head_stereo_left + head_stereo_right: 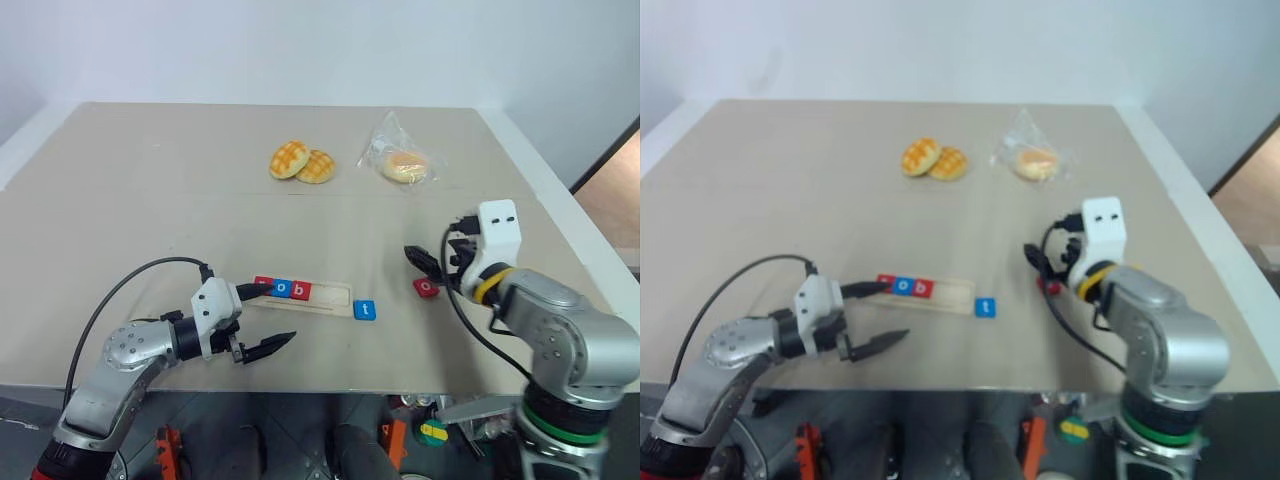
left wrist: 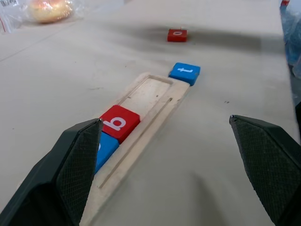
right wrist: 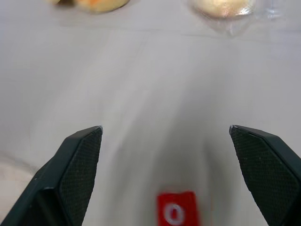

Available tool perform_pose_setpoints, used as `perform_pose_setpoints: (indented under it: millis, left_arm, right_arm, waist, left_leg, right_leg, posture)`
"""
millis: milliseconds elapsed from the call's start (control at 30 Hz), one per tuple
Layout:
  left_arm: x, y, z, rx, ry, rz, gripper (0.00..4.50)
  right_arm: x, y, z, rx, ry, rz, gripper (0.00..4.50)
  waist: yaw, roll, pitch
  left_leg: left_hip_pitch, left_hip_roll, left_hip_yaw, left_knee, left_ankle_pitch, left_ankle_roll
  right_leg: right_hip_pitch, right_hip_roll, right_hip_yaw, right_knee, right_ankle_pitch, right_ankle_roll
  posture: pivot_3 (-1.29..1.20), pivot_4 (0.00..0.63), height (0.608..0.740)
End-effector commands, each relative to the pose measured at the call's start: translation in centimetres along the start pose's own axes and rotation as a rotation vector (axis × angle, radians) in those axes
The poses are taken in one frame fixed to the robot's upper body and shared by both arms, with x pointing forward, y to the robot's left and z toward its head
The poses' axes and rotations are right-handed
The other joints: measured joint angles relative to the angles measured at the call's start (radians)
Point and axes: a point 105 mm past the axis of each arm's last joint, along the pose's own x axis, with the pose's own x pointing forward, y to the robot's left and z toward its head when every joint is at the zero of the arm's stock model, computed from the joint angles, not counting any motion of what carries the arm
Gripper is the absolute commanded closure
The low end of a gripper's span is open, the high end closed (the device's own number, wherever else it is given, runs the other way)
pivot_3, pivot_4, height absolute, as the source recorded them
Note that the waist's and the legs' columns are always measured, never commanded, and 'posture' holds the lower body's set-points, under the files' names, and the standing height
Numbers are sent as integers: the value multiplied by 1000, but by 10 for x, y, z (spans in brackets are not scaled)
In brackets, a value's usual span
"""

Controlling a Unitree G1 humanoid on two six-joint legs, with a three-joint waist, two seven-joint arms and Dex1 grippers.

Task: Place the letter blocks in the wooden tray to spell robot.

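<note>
1. Sitting in wooden tray (image 1: pixel 325 298): red r, blue o, red b blocks (image 1: pixel 282 289), filling its L end.
2. Blue t (image 1: pixel 365 310) touching tray's R end; red o (image 1: pixel 427 288) loose on table, under R gripper (image 1: pixel 432 262).
3. Both grippers wide, empty; L gripper (image 1: pixel 268 316) straddles tray's L end.

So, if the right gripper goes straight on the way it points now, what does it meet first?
Probably the bare table beyond the red o block, lying on the table between the open fingers of the right gripper. How far off it lies is unclear.
</note>
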Motion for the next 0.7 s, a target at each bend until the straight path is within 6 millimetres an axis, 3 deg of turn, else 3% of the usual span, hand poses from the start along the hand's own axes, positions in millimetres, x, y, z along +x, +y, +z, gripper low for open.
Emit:
perform_pose_setpoints:
  millis: [33,200,300,433,700]
  left_arm:
    - [1,1,8,38,-28,2,0]
    - [-1,-1,7,36,-24,8,0]
    - [-2,-2,7,36,-19,9,0]
    - [-4,-1,6,38,-16,19,0]
    - [-4,-3,5,35,-12,34,0]
  right_arm:
    - [4,-26,-24,-252,34,98,29]
    - [12,-46,-17,-396,-17,217,29]
    - [17,-44,-1,-442,-78,321,29]
    - [23,-38,1,-449,-66,411,29]
    - [26,-46,5,-360,-90,344,29]
  waist:
    - [0,0,0]
    - [-10,1,1]
    - [-10,1,1]
    - [-8,1,1]
    - [1,1,1]
  left_leg:
    - [0,0,0,0,0,1]
    - [6,1,3,0,-1,1]
    - [7,2,3,1,0,2]
    - [7,3,3,2,0,2]
    - [6,2,3,2,0,2]
  right_leg:
    - [1,0,0,-1,0,0]
    - [4,2,3,-1,2,1]
    - [5,3,3,0,4,0]
    - [6,3,3,0,5,0]
    - [6,1,4,0,5,0]
  posture:
    - [0,150,740]
    - [0,150,740]
    - [0,150,740]
    - [0,150,740]
    - [0,150,740]
